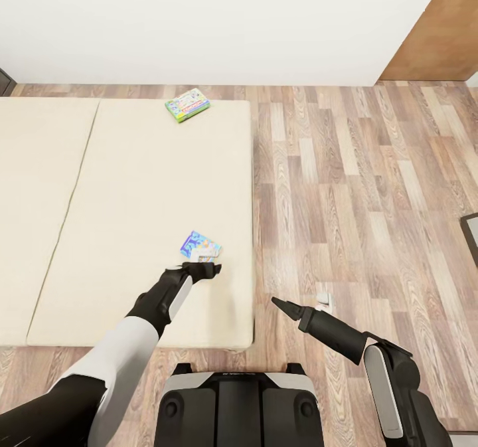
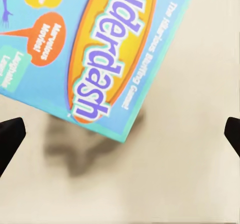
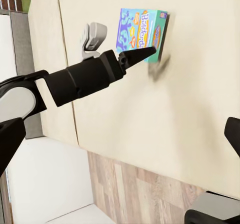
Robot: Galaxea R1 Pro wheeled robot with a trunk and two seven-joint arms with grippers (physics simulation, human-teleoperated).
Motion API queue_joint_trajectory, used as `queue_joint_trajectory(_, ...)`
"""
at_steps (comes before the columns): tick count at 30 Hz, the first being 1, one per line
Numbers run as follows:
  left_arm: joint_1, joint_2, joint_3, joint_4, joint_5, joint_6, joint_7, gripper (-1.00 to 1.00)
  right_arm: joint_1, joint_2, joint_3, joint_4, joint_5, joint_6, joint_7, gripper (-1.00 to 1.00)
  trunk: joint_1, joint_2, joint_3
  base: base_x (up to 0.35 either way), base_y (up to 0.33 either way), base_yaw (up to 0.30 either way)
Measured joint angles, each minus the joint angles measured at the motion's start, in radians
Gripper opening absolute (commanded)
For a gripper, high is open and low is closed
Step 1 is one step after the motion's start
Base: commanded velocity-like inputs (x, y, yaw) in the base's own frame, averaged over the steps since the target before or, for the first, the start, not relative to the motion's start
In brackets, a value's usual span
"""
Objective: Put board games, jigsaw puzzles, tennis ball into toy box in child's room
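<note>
In the head view, the left gripper [image 1: 211, 268] is poised at the blue-purple board game [image 1: 200, 246] near the bed [image 1: 99, 234]'s right edge; a green-edged board game [image 1: 187, 104] lies near the far corner. In the left wrist view, fingers [image 2: 10, 136] are spread wide for the grasp. In the right wrist view, the right gripper's state cannot be told.

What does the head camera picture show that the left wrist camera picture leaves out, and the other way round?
Head view alone: a green-edged board game near the bed's far edge, the wooden floor, the white wall, and the right gripper hanging over the floor beside the bed.

Left wrist view alone: the cover's lettering up close, reading "alderdash", with orange speech bubbles, and a dark shadow on the mattress below the box.

Both: the blue board game lying on the beige bed, and the left gripper, open, at its near edge.
</note>
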Motion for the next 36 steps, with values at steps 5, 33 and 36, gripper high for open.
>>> queue_joint_trajectory(5,0.000,0.002,0.003,0.000,0.000,0.019,0.000,1.00,0.000,0.000,0.000,0.000,0.000,0.000,0.000,1.00,0.000,0.000,0.000,0.000,0.000,0.000)
queue_joint_trajectory(33,-0.025,0.035,0.046,-0.014,-0.002,0.161,0.009,1.00,0.000,0.002,0.000,0.000,0.001,-0.003,-0.001,1.00,0.000,0.000,0.000,0.000,0.000,0.000)
queue_joint_trajectory(36,-0.045,0.044,0.050,-0.015,-0.001,0.173,0.009,1.00,0.000,0.003,0.000,0.000,0.002,-0.003,-0.001,1.00,0.000,0.000,0.000,0.000,0.000,0.000)
